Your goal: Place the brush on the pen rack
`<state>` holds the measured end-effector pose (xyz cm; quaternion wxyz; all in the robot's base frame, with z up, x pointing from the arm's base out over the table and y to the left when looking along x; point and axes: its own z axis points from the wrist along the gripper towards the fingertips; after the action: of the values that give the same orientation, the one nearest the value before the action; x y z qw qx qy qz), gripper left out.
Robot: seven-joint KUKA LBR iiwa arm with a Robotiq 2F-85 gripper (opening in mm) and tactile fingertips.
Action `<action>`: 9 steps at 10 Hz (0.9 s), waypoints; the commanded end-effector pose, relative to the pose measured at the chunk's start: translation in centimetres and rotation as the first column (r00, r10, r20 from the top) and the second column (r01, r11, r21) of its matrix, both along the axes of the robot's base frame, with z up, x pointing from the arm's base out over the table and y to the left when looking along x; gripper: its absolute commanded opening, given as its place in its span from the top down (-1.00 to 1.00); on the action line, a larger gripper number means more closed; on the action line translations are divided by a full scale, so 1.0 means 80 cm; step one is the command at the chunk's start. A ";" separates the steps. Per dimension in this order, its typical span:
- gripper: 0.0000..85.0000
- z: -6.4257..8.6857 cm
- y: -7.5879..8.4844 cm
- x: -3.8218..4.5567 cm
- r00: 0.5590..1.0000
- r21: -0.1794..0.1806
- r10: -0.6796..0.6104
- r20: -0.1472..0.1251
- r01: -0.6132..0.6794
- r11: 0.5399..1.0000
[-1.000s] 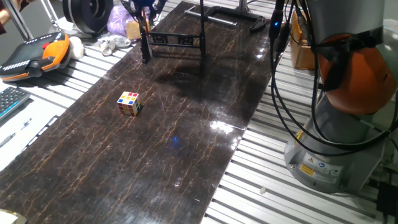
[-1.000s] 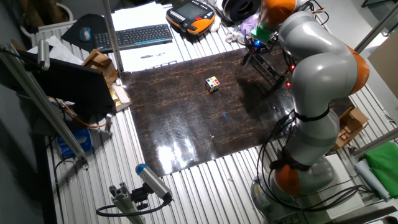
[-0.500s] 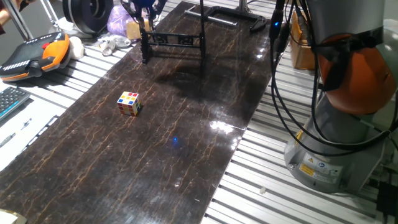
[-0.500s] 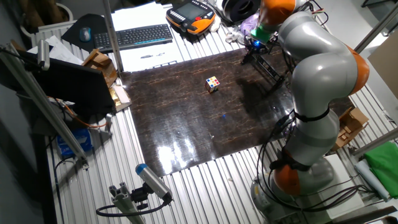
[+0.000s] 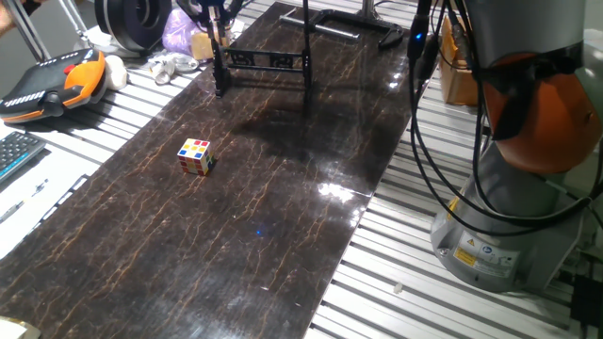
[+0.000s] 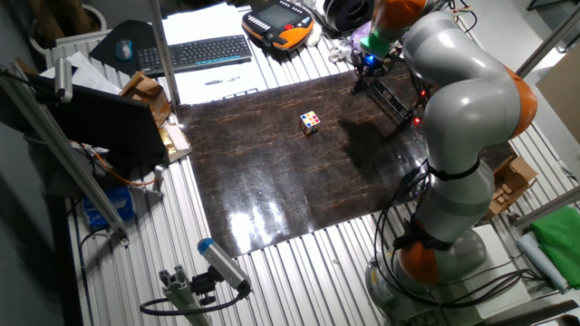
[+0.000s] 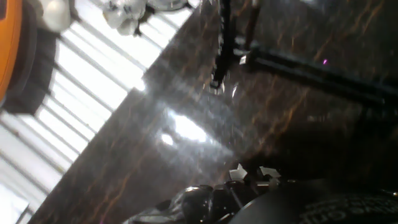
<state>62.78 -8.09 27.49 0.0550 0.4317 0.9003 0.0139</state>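
The pen rack (image 5: 265,60) is a black frame with a lattice crossbar, standing at the far end of the dark table top; it also shows as the rack (image 6: 395,94) and, blurred, as the rack (image 7: 298,67). My gripper (image 5: 216,11) hangs just above the rack's left leg, nearly shut, with nothing seen between its fingers. From the other side the gripper (image 6: 368,60) sits at the rack's far end. The brush is not discernible in the blurred hand view.
A multicoloured puzzle cube (image 5: 196,156) lies mid-table, also seen as the cube (image 6: 310,122). An orange teach pendant (image 5: 52,83), a purple bag (image 5: 177,30) and a small tan box (image 5: 201,45) lie left of the rack. The robot base (image 5: 513,188) stands right.
The gripper has risen a little and shifted slightly. The rack and the cube have stayed put.
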 end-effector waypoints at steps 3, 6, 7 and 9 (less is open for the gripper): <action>0.85 0.010 0.026 -0.014 1.000 -0.003 -0.005 -0.031 0.005 1.000; 0.98 0.022 0.049 -0.037 0.998 0.018 0.006 -0.062 -0.005 1.000; 0.98 0.022 0.053 -0.042 0.997 0.022 0.015 -0.071 -0.014 1.000; 0.98 0.023 0.057 -0.051 0.996 0.028 0.031 -0.080 -0.029 0.999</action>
<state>58.63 -3.48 29.39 0.0121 0.4177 0.9085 0.0090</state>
